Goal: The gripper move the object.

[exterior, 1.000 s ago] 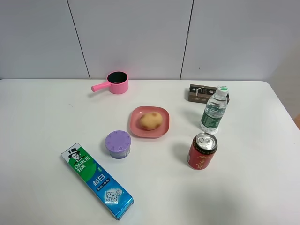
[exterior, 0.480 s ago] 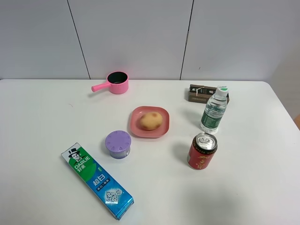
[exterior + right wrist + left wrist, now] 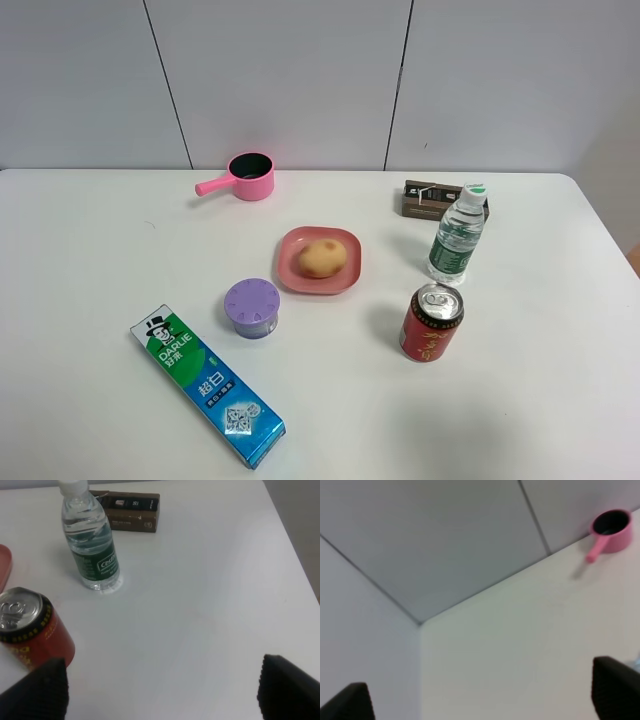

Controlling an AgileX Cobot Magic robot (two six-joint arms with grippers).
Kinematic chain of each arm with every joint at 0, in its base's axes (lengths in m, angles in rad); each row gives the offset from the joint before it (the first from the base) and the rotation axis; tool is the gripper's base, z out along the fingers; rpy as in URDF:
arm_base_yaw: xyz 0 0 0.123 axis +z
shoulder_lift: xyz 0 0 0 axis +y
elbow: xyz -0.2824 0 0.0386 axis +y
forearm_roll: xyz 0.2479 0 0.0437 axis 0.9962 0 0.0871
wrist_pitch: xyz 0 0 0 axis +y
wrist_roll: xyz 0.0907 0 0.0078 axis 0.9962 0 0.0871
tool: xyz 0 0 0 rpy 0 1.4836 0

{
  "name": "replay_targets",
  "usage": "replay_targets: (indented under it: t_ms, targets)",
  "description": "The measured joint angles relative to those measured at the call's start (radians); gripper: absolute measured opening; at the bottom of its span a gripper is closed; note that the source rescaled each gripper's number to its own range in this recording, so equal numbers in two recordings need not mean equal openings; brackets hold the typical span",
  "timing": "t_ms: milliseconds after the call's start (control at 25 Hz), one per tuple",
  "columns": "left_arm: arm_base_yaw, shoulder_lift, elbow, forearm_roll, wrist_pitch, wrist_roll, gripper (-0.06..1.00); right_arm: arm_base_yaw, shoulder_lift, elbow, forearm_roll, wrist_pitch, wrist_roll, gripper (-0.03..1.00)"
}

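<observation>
The tan-yellow potato (image 3: 322, 258) lies on the pink plate (image 3: 346, 283) at the middle of the white table in the exterior high view. Neither arm shows in that view. In the left wrist view, my left gripper (image 3: 482, 700) is open and empty, with only its two black fingertips (image 3: 350, 704) showing, over the table's far left corner. In the right wrist view, my right gripper (image 3: 162, 690) is open and empty, above bare table to the right of the can. A sliver of the plate (image 3: 4, 565) shows there; the potato does not.
A pink saucepan (image 3: 250, 176) stands at the back, also in the left wrist view (image 3: 612, 525). A purple lidded container (image 3: 252, 306) and a toothpaste box (image 3: 207, 384) lie front left. A red can (image 3: 431, 322), water bottle (image 3: 458, 235) and brown box (image 3: 430, 198) stand right.
</observation>
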Motion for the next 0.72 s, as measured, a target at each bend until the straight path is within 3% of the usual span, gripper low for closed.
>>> replay_targets:
  t_ms: [200,480,720]
  targets:
    - [0.000,-0.140,0.136,-0.112,0.002,-0.081,0.87,0.000,0.000,0.000,0.000,0.000,0.000,1.00]
    - [0.000,-0.259,0.356,-0.142,0.003,-0.260,0.87,0.000,0.000,0.000,0.000,0.000,0.000,1.00]
    - [0.000,-0.358,0.551,-0.161,-0.063,-0.344,0.87,0.000,0.000,0.000,0.000,0.000,0.000,1.00]
